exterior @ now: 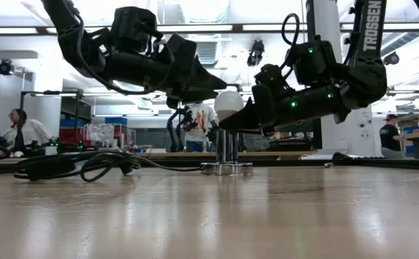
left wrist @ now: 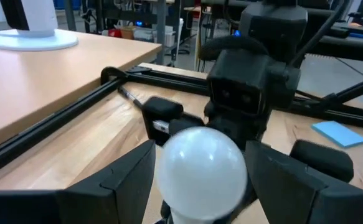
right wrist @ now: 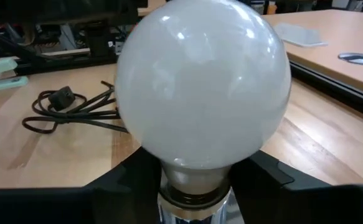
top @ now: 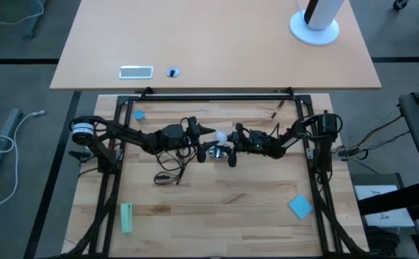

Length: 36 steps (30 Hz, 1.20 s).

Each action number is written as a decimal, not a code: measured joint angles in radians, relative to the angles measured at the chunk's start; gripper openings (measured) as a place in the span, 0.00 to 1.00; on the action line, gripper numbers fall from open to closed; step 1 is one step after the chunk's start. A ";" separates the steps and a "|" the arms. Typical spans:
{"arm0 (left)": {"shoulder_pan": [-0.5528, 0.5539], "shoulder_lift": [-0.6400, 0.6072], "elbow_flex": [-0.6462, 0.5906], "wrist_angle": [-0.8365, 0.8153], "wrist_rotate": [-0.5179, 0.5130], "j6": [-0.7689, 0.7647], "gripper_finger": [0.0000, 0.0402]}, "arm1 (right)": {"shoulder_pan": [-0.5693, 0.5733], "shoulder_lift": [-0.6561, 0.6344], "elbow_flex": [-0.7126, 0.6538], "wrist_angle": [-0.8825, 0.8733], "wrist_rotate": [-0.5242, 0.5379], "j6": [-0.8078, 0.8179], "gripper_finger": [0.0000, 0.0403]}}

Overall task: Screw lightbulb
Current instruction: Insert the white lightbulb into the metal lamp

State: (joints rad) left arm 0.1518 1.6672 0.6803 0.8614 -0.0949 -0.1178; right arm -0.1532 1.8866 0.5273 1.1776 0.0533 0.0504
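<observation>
The whitish lightbulb point(exterior: 228, 103) stands upright with its base in the shiny silver socket point(exterior: 226, 157) at the table's middle. It also shows in the high view point(top: 221, 136). My left gripper point(left wrist: 203, 186) comes from the left and is open, one finger on each side of the bulb's round head point(left wrist: 201, 171); I cannot tell whether they touch it. My right gripper point(right wrist: 193, 186) comes from the right, lower down, and is shut on the bulb's neck. The socket's black cord point(top: 167, 173) trails to the near left. My right gripper pinches the bulb's narrow neck point(right wrist: 193, 177) between its two fingers, just above the socket's silver rim point(right wrist: 193, 208). The fingers come about level from the table's right side. The bulb stands upright in the socket, which rests on the table.
The coiled black cord point(exterior: 80, 167) lies left of the socket. A blue block point(top: 300, 207) lies near right, a green block point(top: 126, 217) near left, and a small blue piece point(top: 139, 114) far left. A second table point(top: 216, 43) stands behind.
</observation>
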 joint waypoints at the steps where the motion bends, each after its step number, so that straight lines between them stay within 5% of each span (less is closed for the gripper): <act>1: 0.000 0.000 0.008 0.000 -0.001 0.000 0.59 | 0.000 0.000 0.000 -0.002 -0.001 -0.001 0.44; 12: 0.001 0.000 0.073 -0.133 -0.035 0.038 0.57 | 0.001 0.000 0.000 -0.001 -0.001 0.000 0.48; 36: 0.001 -0.012 0.072 -0.130 -0.079 0.056 0.60 | 0.018 -0.059 -0.005 -0.050 -0.002 0.006 0.50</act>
State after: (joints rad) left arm 0.1524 1.6551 0.7521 0.7319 -0.1738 -0.0620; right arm -0.1349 1.8276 0.5220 1.1275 0.0513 0.0565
